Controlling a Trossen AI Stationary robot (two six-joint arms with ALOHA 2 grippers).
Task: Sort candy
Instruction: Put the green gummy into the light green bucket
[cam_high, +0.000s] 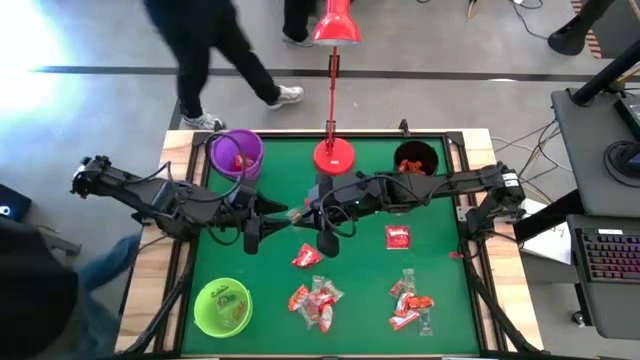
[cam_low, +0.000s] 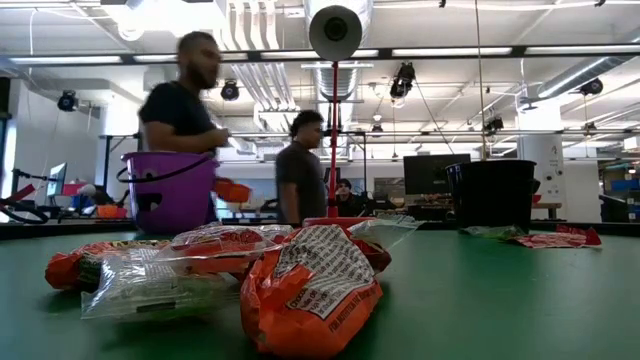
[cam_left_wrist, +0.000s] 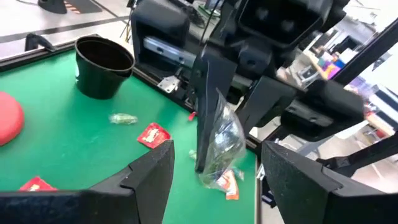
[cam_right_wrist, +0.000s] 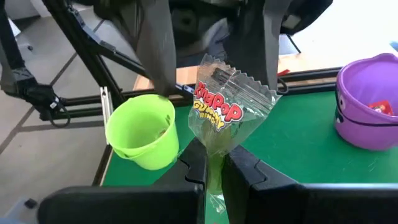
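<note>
My right gripper (cam_right_wrist: 214, 163) is shut on a clear candy wrapper printed in red and yellow (cam_right_wrist: 227, 115), held above the table's middle (cam_high: 297, 213). My left gripper (cam_left_wrist: 217, 180) faces it, open, with one finger on either side of the wrapper's free end (cam_left_wrist: 219, 146); no touch shows. More candy lies on the green table in loose groups (cam_high: 315, 300), (cam_high: 410, 305) and as single pieces (cam_high: 398, 237), (cam_high: 307, 257). A purple cup (cam_high: 237, 153), a green cup (cam_high: 222, 305) and a black cup (cam_high: 416, 160) stand on the table. My right gripper pinches the clear wrapper's narrow end (cam_right_wrist: 215, 152) between its two fingers. It comes roughly level from the table's right side. The wider printed part stands out past the fingertips, and a short tail (cam_right_wrist: 215, 202) shows behind them. The wrapper is lifted clear of the table.
A red lamp base (cam_high: 334, 157) stands at the table's far middle, its pole rising behind. The low view shows a heap of candy (cam_low: 310, 285) close in front. People walk beyond the far edge (cam_high: 215, 50). A desk with a keyboard (cam_high: 610, 255) stands to the right.
</note>
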